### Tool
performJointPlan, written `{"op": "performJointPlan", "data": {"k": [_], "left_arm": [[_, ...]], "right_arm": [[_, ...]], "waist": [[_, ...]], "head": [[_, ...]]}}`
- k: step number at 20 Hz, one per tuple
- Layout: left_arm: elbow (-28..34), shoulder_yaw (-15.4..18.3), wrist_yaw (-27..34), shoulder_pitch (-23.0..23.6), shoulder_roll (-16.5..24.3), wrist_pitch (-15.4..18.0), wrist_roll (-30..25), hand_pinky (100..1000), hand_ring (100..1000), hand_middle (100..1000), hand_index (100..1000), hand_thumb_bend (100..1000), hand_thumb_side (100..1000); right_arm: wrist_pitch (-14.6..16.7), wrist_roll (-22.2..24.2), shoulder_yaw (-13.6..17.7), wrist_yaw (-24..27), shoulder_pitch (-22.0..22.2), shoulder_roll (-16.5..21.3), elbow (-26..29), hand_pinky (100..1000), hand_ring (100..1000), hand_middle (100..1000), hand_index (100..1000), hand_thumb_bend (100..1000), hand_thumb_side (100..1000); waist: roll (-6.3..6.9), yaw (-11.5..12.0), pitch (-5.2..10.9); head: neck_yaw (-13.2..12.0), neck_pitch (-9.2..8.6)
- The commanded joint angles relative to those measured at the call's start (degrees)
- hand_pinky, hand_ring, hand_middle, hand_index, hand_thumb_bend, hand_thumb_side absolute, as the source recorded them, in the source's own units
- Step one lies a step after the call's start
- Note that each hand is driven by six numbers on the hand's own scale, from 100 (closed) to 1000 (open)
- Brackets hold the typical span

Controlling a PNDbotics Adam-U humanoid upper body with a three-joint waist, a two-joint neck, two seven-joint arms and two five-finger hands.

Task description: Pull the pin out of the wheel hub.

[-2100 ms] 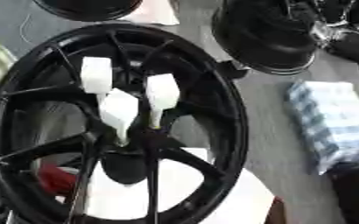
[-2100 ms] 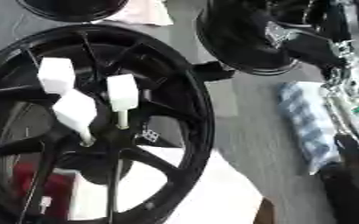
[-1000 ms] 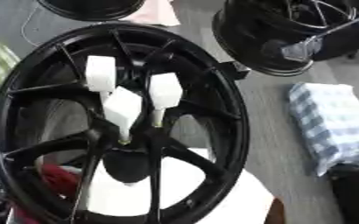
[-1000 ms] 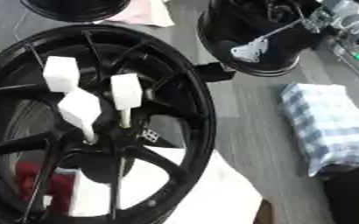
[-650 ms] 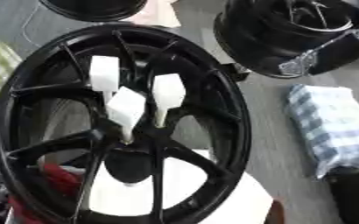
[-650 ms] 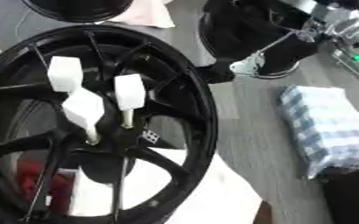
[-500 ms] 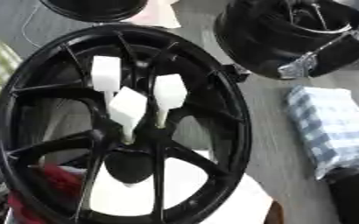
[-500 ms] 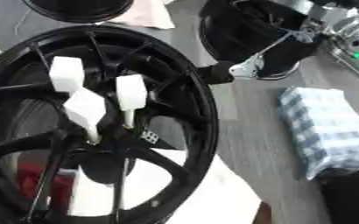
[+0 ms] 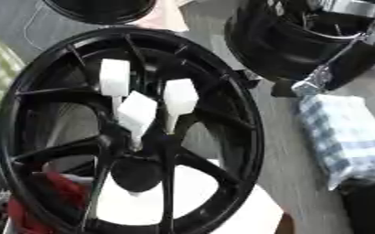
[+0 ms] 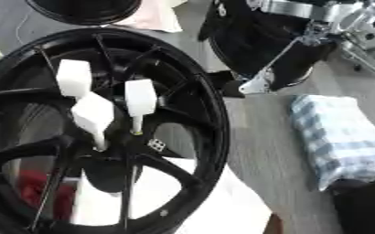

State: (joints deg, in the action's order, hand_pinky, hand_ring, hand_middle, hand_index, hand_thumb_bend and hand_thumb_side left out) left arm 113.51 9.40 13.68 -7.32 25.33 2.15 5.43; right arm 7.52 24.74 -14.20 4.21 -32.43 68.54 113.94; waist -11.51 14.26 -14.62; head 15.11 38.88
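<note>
The right hand (image 10: pixel 263 80) enters from the upper right corner, its silver linkage reaching down to a black fingertip (image 10: pixel 253 85). Whether its fingers are apart or together cannot be told from either view. Part of the left hand shows at the lower left edge.

The black wheel hub (image 9: pixel 231 114) lies to the left of and below the hand, and the fingertip sits just beside the hub's upper right rim. Three white pins with block-shaped heads stand in the centre of the hub, well apart from the hand: the upper left pin (image 9: pixel 115 77), the middle pin (image 9: pixel 137 113) and the right pin (image 9: pixel 179 97). All three are seated in the hub among the spokes.

A white sheet (image 9: pixel 190 196) lies under the hub and shows through the lower openings, and a red object (image 9: pixel 59 194) shows through the lower left opening.

Another black wheel rim (image 10: pixel 254 41) stands behind the hand. A blue checked cloth (image 10: pixel 339 137) lies below the hand, on the grey table (image 10: pixel 263 151). Another black round object (image 9: pixel 103 9) sits at the far edge.
</note>
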Motion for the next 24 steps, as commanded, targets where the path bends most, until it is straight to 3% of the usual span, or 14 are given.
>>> {"op": "performJointPlan", "data": {"k": [1,12,17,24], "left_arm": [[1.08,0.07,0.15,-0.49,1.70,-0.19,-0.21,885,583,511,720,100,759],[1.08,-0.16,0.47,-0.34,1.88,-0.62,-0.52,886,585,512,720,100,759],[1.08,-0.12,0.51,0.17,1.93,-0.77,-0.51,886,585,513,720,100,760],[1.08,-0.14,0.23,0.53,1.81,-0.99,-0.53,887,585,513,720,100,762]], "right_arm": [[-1.14,0.22,-1.50,1.93,-1.76,2.27,0.65,763,744,666,747,532,201],[-7.97,-5.93,-9.61,5.44,-9.44,-0.07,0.65,745,738,653,744,529,190],[-12.42,-5.50,-13.66,6.80,-13.42,-2.07,0.65,738,737,649,742,503,169],[-18.64,-4.42,-16.71,10.64,-16.17,-3.86,0.65,733,741,650,745,474,139]], "waist": [[0.54,0.16,1.45],[0.36,0.48,2.29],[0.44,0.10,2.77],[0.36,-0.36,2.80]], "head": [[0.27,-0.97],[1.17,-0.82],[1.11,0.36],[1.58,1.62]]}}
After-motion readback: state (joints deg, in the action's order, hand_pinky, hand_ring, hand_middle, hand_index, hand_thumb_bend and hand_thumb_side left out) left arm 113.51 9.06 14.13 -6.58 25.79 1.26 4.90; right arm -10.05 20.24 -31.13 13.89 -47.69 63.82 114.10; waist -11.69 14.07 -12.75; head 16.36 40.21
